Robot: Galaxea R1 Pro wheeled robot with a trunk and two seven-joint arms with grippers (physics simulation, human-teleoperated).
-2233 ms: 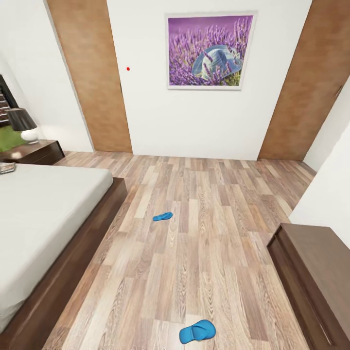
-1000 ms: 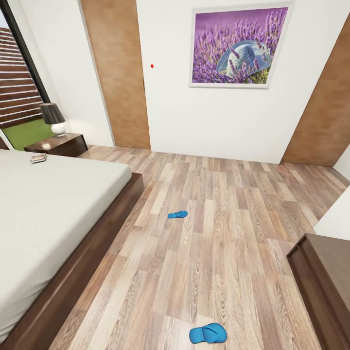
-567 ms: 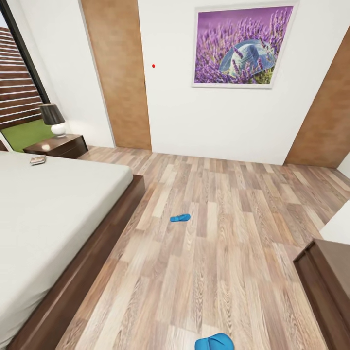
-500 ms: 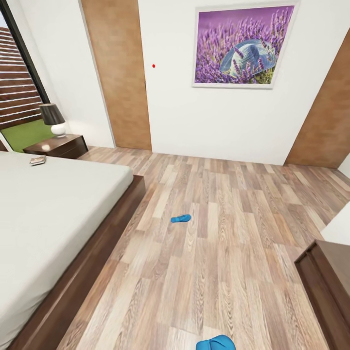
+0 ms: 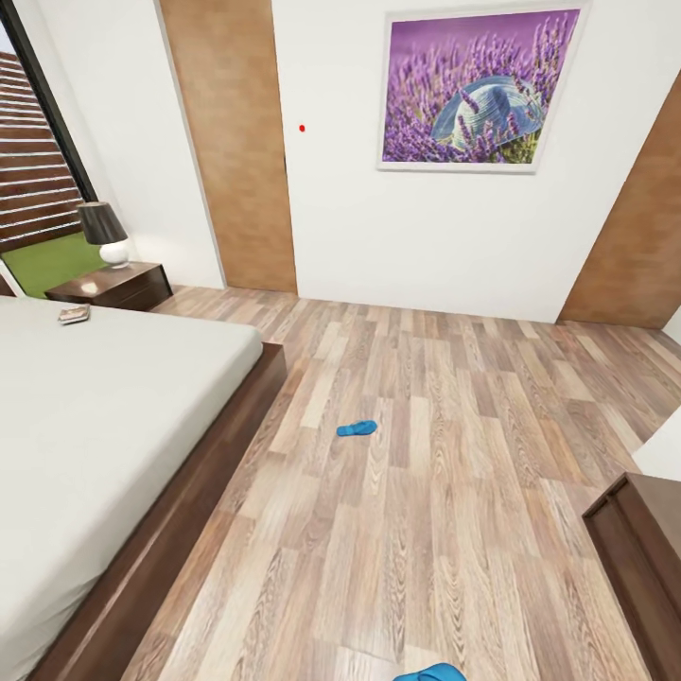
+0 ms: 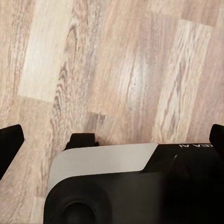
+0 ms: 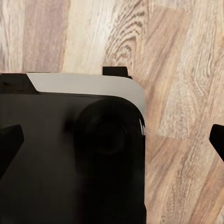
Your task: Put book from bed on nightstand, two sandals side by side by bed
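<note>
The bed (image 5: pixel 104 416), with a grey mattress and a dark wooden frame, fills the left of the head view. The book (image 5: pixel 73 314) lies on the mattress near its far corner, close to the nightstand (image 5: pixel 118 284). One blue sandal (image 5: pixel 357 428) rests on the plank floor mid-room, well off the bed's side. The other sandal (image 5: pixel 430 673) is cut by the bottom edge. In the wrist views my left gripper (image 6: pixel 113 142) and right gripper (image 7: pixel 113 140) hang open over the floor and my own base, holding nothing.
A black-shaded lamp (image 5: pixel 102 232) stands on the nightstand. A dark brown dresser (image 5: pixel 648 558) juts in at the lower right. Two wooden doors (image 5: pixel 232 142) and a lavender painting (image 5: pixel 478 87) are on the far white wall. A window is at the far left.
The whole head view has shifted: the camera turned left and moved forward, so the near sandal has slid to the bottom edge. Nothing in the room has moved.
</note>
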